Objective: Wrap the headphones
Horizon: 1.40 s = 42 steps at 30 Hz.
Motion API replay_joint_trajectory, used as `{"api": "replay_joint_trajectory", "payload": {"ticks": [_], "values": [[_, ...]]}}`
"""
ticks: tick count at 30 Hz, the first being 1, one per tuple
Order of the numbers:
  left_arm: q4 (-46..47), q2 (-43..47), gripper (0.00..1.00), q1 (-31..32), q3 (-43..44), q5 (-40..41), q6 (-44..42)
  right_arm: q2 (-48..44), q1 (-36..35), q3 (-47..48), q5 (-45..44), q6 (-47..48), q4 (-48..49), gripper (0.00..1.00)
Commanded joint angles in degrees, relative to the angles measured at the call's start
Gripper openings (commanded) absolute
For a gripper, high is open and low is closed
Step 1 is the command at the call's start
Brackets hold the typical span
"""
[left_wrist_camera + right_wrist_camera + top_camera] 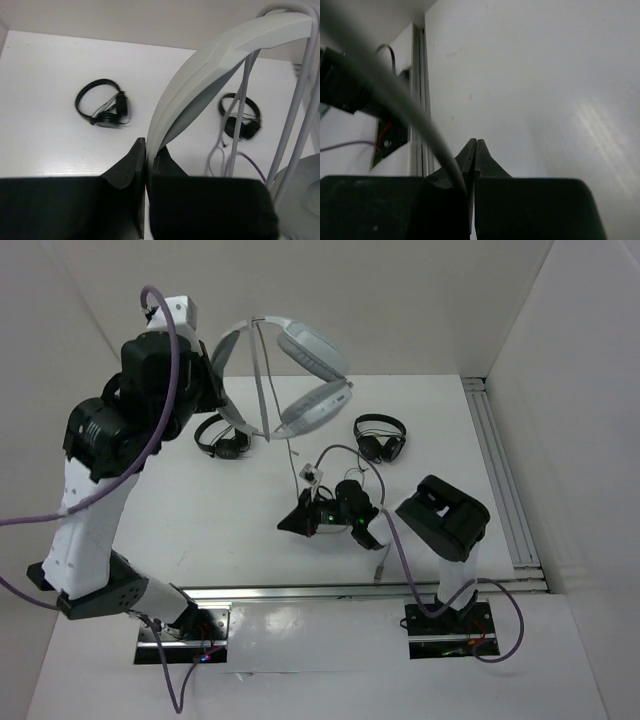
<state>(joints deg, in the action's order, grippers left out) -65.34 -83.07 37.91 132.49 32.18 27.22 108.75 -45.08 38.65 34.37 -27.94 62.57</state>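
The large light grey headphones [315,350] hang in the air at the back. My left gripper [222,390] is shut on the wide headband [215,65], which runs up from between its fingers [150,147]. The thin grey cable [297,465] drops from the earcups towards my right gripper [292,523], low over the table's middle. In the right wrist view the jaws [476,142] are pressed together. The cable [395,95] crosses the left finger and ends at the seam between them.
Two small black headphones lie on the table, one at the back left [222,435], also in the left wrist view [102,105], and one at the back right [381,437]. A metal rail [505,480] runs along the right edge, another [350,590] along the front.
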Motion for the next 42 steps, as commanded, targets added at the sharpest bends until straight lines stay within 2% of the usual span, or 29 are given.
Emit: {"api": "replay_joint_trajectory", "payload": {"ticks": [1,2,4,5,7,8,9,11,14,15,17,18,20,21,23,24,25,26,27,28,29,31,33,34,38,42], "values": [[7.2,-3.8,0.00,-8.9,1.0,-9.2,3.3,-9.9,-5.4,-5.2,-3.3,2.5,5.3,0.00],[7.9,-4.6,0.00,-12.8,0.3,-10.5,4.1,-12.2,-7.0,-7.8,-6.6,5.6,3.5,0.00],[10.0,-6.4,0.00,-16.4,-1.0,-14.8,5.6,-19.4,-12.2,-8.5,-9.7,8.9,-2.1,0.00],[10.0,-8.5,0.00,-19.1,-1.0,-15.6,6.2,-21.9,-14.0,-9.0,-12.7,12.3,-9.3,0.00],[10.5,-10.5,0.00,-20.9,-1.0,-15.6,7.0,-28.9,-18.4,-7.8,-15.5,15.2,-16.7,0.00],[10.5,-11.5,0.00,-21.6,-1.0,-13.7,7.5,-31.2,-19.9,-7.0,-17.1,16.8,-25.5,0.00],[10.5,-12.8,0.00,-22.1,-1.0,-11.8,8.3,-33.6,-21.7,-4.9,-21.2,19.6,-29.6,0.00],[9.2,-13.5,0.00,-23.9,-3.3,-9.7,9.6,-38.4,-25.7,-2.4,-22.4,21.7,-40.7,0.00],[9.2,-13.5,0.00,-25.3,-8.8,-6.1,10.2,-42.0,-29.2,3.8,-26.2,24.9,-50.7,0.00],[9.2,-13.5,0.00,-23.5,-10.7,-4.3,9.4,-43.0,-30.4,6.8,-32.5,26.5,-56.6,0.00],[9.7,-12.9,0.00,-21.9,-15.0,0.0,8.2,-45.5,-33.7,10.0,-38.9,28.6,-62.3,0.00],[9.7,-12.3,0.00,-21.4,-19.5,1.8,7.4,-46.0,-34.5,13.8,-41.6,29.7,-68.2,0.00],[10.2,-11.8,0.00,-20.8,-24.1,1.8,6.8,-46.0,-35.6,18.5,-52.7,32.6,-74.2,0.00],[10.2,-10.2,0.00,-20.2,-29.3,1.8,6.8,-45.0,-35.6,23.3,-61.2,33.6,-79.9,0.00],[13.1,-8.4,0.00,-19.6,-34.9,-0.6,4.5,-43.5,-35.6,28.3,-70.5,37.0,-84.3,0.00],[14.0,-7.5,0.00,-19.0,-40.3,-1.9,4.0,-42.0,-35.6,30.2,-75.3,39.0,-85.2,0.00],[15.1,-5.3,0.00,-17.1,-43.0,-3.2,3.3,-41.3,-36.1,32.2,-86.0,41.6,-83.1,0.00],[15.9,-4.1,0.00,-15.9,-45.4,-3.7,2.1,-41.3,-36.1,32.2,-90.4,49.1,-80.2,0.00],[17.3,-3.0,0.00,-14.7,-49.9,-4.2,1.6,-40.8,-35.3,32.2,-93.9,54.3,-75.8,0.00],[17.9,-1.8,0.00,-12.4,-51.9,-4.9,1.6,-40.8,-34.1,31.1,-96.0,60.1,-64.3,0.00],[17.9,0.4,0.00,-11.1,-53.6,-4.9,1.1,-41.3,-32.6,31.0,-96.1,68.6,-59.9,0.00],[18.7,2.7,0.00,-7.7,-58.2,-5.6,0.6,-41.3,-27.5,34.6,-91.0,71.3,-57.1,0.02],[21.5,8.5,0.00,-3.0,-63.6,-7.0,-2.2,-40.1,-17.5,37.8,-84.9,73.1,-55.9,0.03],[21.6,8.5,0.00,-2.9,-63.7,-7.0,-3.0,-40.1,-17.5,37.8,-84.8,73.1,-55.9,0.03],[22.1,15.7,0.00,2.7,-67.2,-8.4,-5.7,-38.6,-4.3,39.3,-76.8,72.6,-56.9,0.06],[20.6,17.1,0.00,7.0,-68.6,-11.0,-7.5,-35.2,5.5,42.1,-68.3,67.6,-58.3,0.06]]}}
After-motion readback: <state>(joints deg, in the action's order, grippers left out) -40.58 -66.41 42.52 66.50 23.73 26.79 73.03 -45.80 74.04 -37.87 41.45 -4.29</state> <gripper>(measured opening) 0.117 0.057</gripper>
